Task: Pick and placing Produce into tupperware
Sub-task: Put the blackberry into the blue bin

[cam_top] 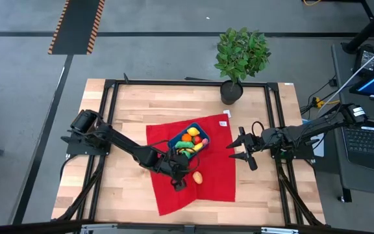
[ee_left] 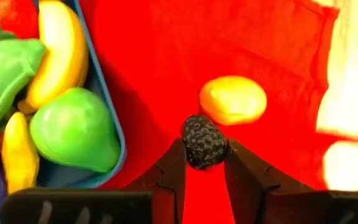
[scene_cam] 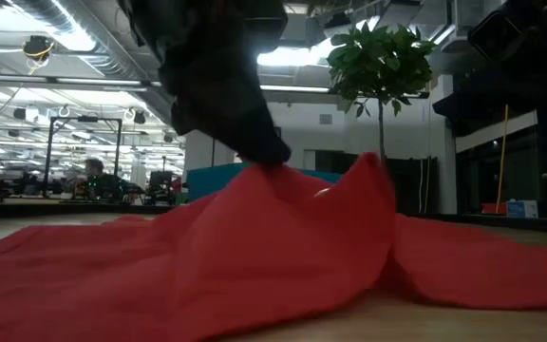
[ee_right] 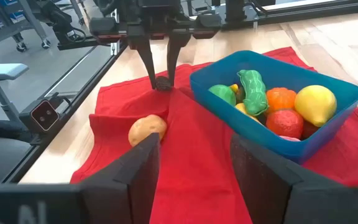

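The blue tupperware (cam_top: 188,140) sits on a red cloth (cam_top: 213,185) mid-table. It holds several pieces of produce, among them a yellow lemon (ee_right: 316,104), a green pod (ee_right: 252,91) and a green pear (ee_left: 73,130). A yellow-orange fruit (cam_top: 198,176) lies on the cloth near the container's near side. My left gripper (cam_top: 178,184) stands just left of that fruit, shut on a small dark berry (ee_left: 204,138). My right gripper (cam_top: 242,151) waits open at the cloth's right edge, touching nothing. My left gripper pinches the dark berry (ee_right: 163,83) by its two sides between the free ends of its fingers (ee_left: 174,171). The fingers come from above, pointing down. The berry is held up above the table; whether it is clear of the cloth, I cannot tell.
A potted plant (cam_top: 240,55) stands at the table's far edge. The cloth is bunched into folds (scene_cam: 283,218) in front of the low camera. A black metal frame (cam_top: 106,117) runs along the table's sides. Bare wood lies left and right of the cloth.
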{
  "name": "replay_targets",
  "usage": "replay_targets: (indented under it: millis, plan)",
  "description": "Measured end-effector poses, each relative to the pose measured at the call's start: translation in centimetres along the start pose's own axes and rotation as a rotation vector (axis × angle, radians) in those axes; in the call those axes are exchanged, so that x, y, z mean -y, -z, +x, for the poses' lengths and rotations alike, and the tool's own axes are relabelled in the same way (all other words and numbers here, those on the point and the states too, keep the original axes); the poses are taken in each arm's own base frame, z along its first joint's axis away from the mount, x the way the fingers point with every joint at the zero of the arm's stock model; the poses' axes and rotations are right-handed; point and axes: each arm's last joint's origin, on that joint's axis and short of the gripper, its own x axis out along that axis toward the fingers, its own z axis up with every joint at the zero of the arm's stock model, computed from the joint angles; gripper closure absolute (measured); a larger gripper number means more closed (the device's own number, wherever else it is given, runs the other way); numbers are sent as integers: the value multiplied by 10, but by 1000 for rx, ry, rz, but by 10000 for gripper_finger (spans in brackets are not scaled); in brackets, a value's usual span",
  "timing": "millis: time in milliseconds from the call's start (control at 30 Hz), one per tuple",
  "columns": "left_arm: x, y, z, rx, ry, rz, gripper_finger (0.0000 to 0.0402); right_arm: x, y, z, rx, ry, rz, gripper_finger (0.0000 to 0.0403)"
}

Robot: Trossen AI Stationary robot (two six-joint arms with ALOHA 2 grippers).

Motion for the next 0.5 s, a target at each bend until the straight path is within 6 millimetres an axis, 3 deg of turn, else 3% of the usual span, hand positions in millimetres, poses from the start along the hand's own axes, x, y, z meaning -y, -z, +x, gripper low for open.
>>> replay_targets:
  millis: [500]
  plan:
    - [-1,3,-1,-23,-22,-12,325,0,0,0,-1,0,1,207]
